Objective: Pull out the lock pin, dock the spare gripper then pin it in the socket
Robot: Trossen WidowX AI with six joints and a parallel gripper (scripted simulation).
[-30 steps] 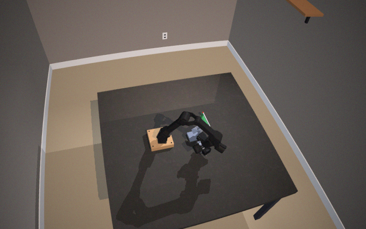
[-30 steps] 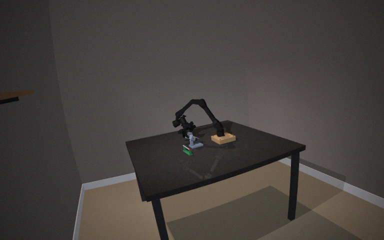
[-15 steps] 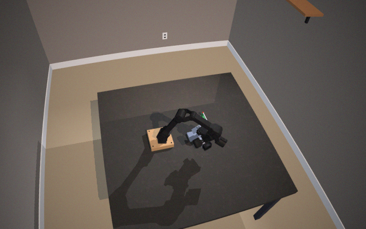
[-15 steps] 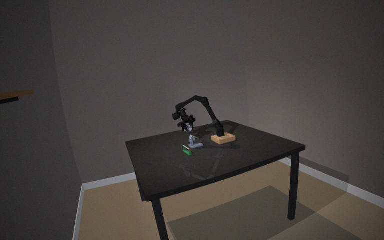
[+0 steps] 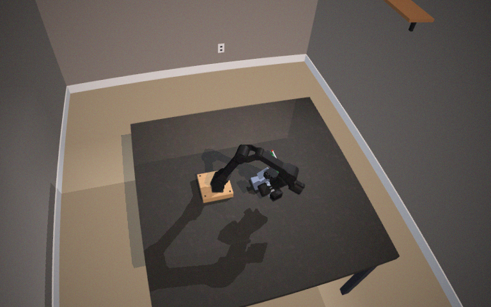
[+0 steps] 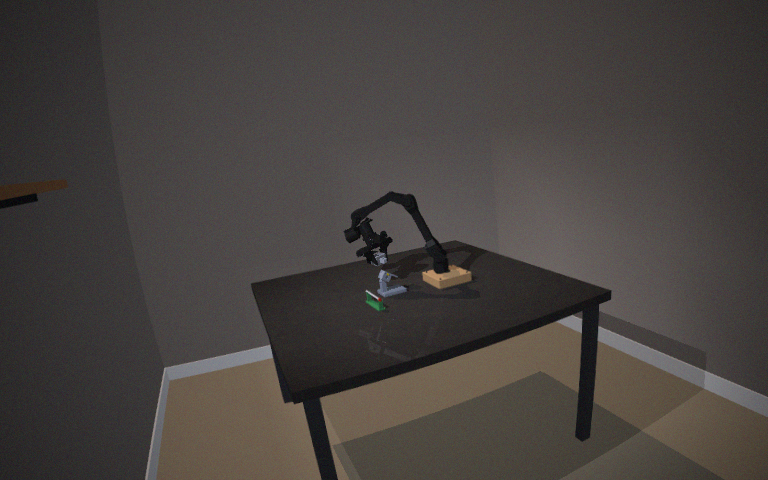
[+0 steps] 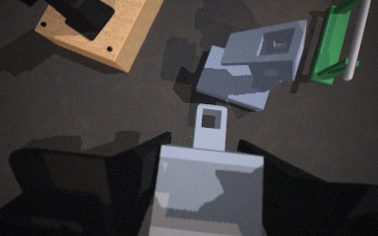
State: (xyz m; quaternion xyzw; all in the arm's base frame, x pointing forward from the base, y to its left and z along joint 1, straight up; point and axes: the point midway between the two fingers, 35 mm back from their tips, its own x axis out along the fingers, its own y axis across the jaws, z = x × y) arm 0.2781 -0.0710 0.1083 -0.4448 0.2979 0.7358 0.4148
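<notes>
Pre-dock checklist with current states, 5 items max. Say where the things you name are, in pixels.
1. Spare gripper [image 6: 380,259] [image 7: 204,141] held in the gripper [image 5: 270,192] [image 7: 204,140]: ok, fingers shut on its body.
2. Pin [image 6: 373,295] [image 7: 358,39] out of the socket: ok, lying on the green rack [image 6: 374,304] [image 7: 333,46].
3. Socket opening [image 7: 281,43] free: ok, nothing seen in it.
4. Spigot [image 7: 211,137] lined up with socket: not ok, off to one side in the wrist view.
5. Spigot cross-hole matched to the mount's pin hole: cannot tell.

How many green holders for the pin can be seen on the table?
1. The green holder stands on the table beside the grey mount. The arm may hide others in the top view.
</notes>
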